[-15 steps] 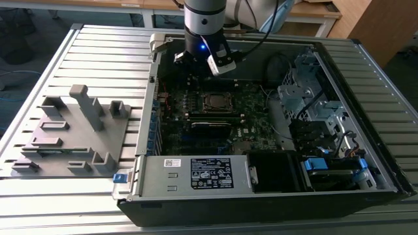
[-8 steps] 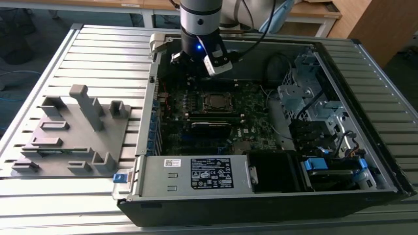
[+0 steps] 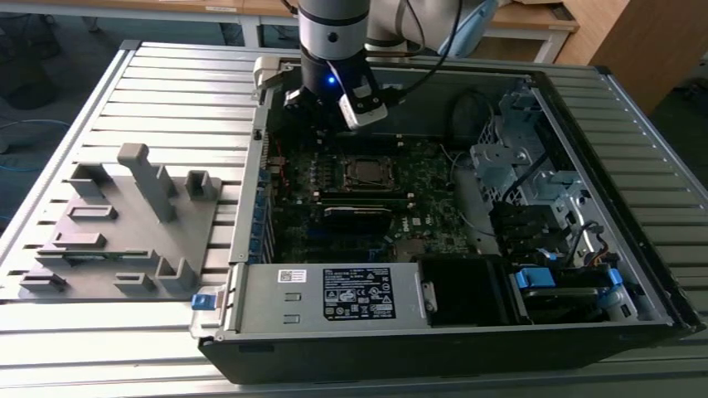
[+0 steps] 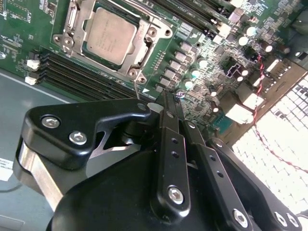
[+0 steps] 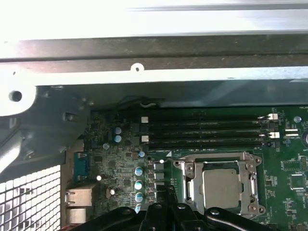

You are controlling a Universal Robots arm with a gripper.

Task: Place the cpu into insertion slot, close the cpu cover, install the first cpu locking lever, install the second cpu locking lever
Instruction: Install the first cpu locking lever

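CPU (image 4: 109, 36) lies seated in the insertion slot (image 4: 101, 60) of the green motherboard (image 4: 43, 29), the cpu cover (image 4: 82, 19) seemingly down around it. I'd say the locking-lever step is in hand. The gripper (image 4: 169, 103), fingers pressed together, hovers just beside the socket. Catching so thin a lever calls for fine aim.

Little print can be read: at the lower middle of the exterior view, a black label (image 3: 359, 293) and a small white sticker (image 3: 291, 275) on the grey power supply box (image 3: 277, 319) carry lettering too small to make out, as do the faint marks on the cpu (image 4: 109, 36) in the second wrist view.
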